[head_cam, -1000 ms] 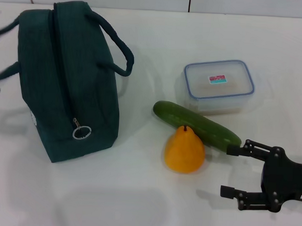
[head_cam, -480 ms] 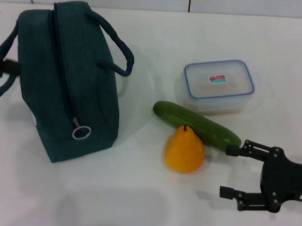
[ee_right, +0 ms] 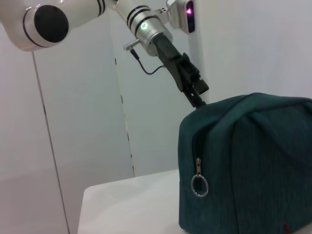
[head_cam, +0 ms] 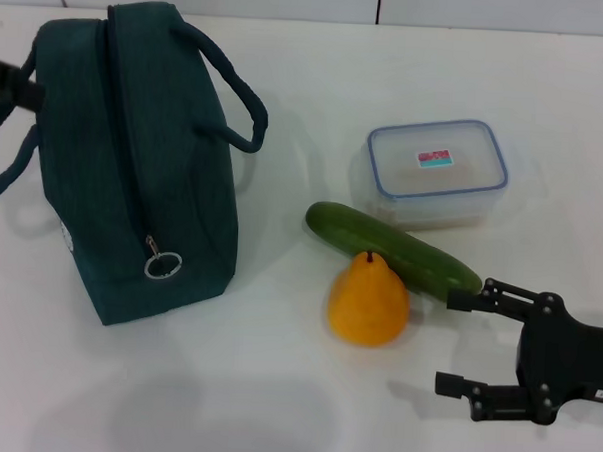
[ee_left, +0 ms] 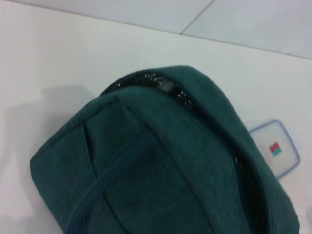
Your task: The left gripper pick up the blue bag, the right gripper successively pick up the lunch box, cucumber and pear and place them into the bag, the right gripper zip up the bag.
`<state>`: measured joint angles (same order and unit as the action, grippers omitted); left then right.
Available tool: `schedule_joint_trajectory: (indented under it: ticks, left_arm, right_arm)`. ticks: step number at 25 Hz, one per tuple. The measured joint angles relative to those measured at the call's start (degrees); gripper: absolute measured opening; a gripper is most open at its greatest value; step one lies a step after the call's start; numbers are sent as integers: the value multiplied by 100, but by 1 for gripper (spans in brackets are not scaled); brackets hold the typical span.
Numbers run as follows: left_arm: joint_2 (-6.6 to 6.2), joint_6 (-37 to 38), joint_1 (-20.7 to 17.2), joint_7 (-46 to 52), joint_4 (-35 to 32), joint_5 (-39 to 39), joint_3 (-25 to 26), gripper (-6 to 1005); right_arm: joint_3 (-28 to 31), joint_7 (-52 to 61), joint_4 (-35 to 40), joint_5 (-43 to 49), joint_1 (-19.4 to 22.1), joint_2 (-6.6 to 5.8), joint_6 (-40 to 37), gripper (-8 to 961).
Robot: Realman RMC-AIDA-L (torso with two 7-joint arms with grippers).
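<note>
The dark teal-blue fabric bag (head_cam: 134,159) stands unzipped beside the long green cucumber (head_cam: 391,248), which lies between the orange-yellow pear (head_cam: 368,300) and clear blue-rimmed lunch box (head_cam: 437,172), the right gripper (head_cam: 457,343) spread open nearby, while the head and right wrist views show the left gripper (ee_right: 195,92) at the bag's top, grip unclear.

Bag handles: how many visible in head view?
2. One handle loops off the blue bag toward the lunch box; the other hangs on the far side, by the left gripper.
</note>
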<state>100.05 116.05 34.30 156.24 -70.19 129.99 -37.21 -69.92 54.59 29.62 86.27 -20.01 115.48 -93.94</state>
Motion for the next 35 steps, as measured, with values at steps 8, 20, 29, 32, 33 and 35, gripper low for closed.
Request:
schedule_joint_trajectory:
  ticks: [8,20,29,32,33,35]
  left_arm:
    - [144,-371,273,226,-33,847,-22,839]
    - [285,-527,458,193,85,926,-36,820]
    - [289,-563,472,234,110,995,-42,805]
    - [358,-653,531,190,205,1156,-49,800]
    - [358,-653,531,190,205,1156,-49,799]
    - [375,-665,550,180,232,1128,-50,796]
  right_arm:
    - [-56,-61,0,-41,-11,1,-3,857]
    - [-67,-70,0,-111,-11,0,-2,854]
    - [-65,-72,-6,-111,-11,0,-1,851]
    - [-65,-72,-8,-111,-11,0,-1,851]
    - [-65,-71,-9,-111,-11,0,-2,850]
    - [-65,-72,-8,-111,-11,0,-4,850]
